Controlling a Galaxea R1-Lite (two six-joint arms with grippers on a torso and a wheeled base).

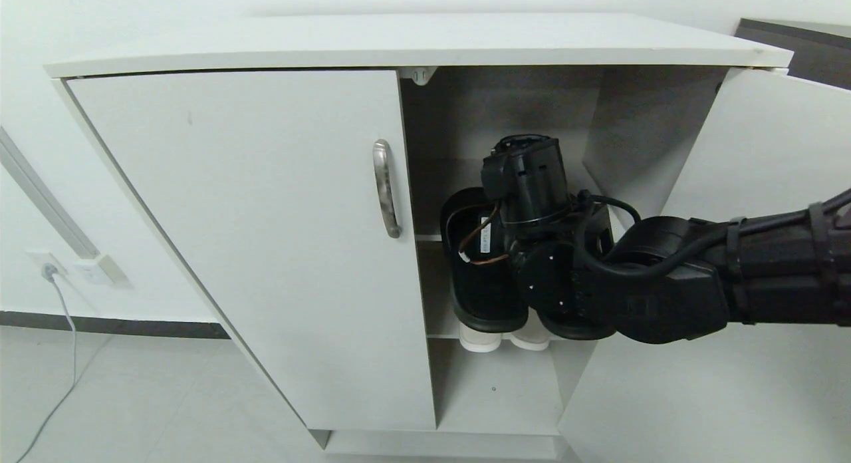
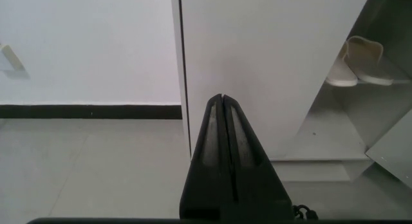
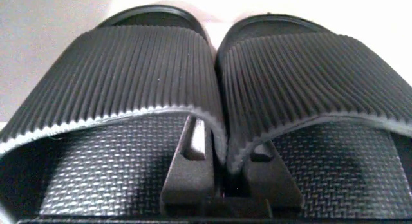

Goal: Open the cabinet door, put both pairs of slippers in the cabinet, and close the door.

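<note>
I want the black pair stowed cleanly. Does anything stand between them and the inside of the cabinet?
Nothing visible blocks the opening: the right door stands open. The white slippers already lie on the lower shelf, their ends showing just below the black slippers held by the right gripper, so that spot is taken.

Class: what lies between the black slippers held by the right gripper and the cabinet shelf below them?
The white slippers, lying on the shelf just under the black slippers; the head view shows this.
</note>
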